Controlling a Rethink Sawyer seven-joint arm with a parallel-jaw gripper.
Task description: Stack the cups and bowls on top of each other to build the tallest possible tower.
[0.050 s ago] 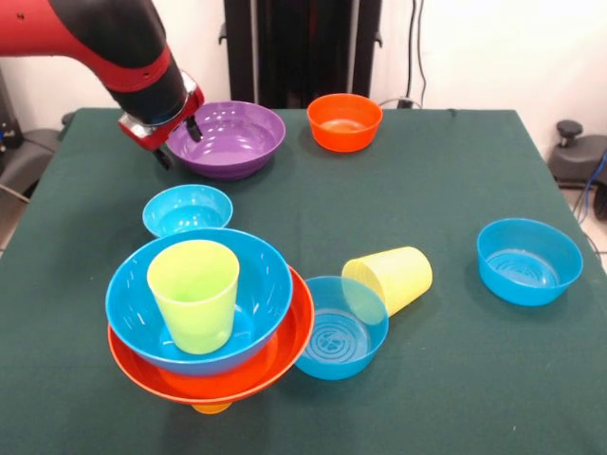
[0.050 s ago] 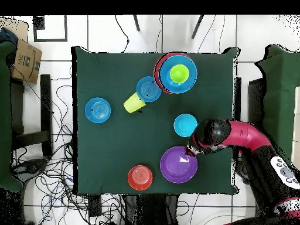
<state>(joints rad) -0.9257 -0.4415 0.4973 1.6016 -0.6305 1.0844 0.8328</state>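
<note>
Hovering at purple bowl (image 1: pixel 228 139) rim: gripper (image 1: pixel 177 142) fingers apart, holding nothing. Pinch rim wall squarely, lift level, clear small blue bowl (image 1: pixel 188 209) en route to tower (image 1: pixel 211 318).

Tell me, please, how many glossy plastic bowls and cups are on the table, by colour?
Blue glossy plastic bowls: 4
Orange plastic bowls: 2
Purple plastic bowl: 1
Lime green cup: 1
Pale yellow cup: 1
Orange cup: 1
Total: 10

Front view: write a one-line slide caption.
Sawyer gripper open at the purple bowl; lime cup tops the blue-on-orange bowl tower.
</note>
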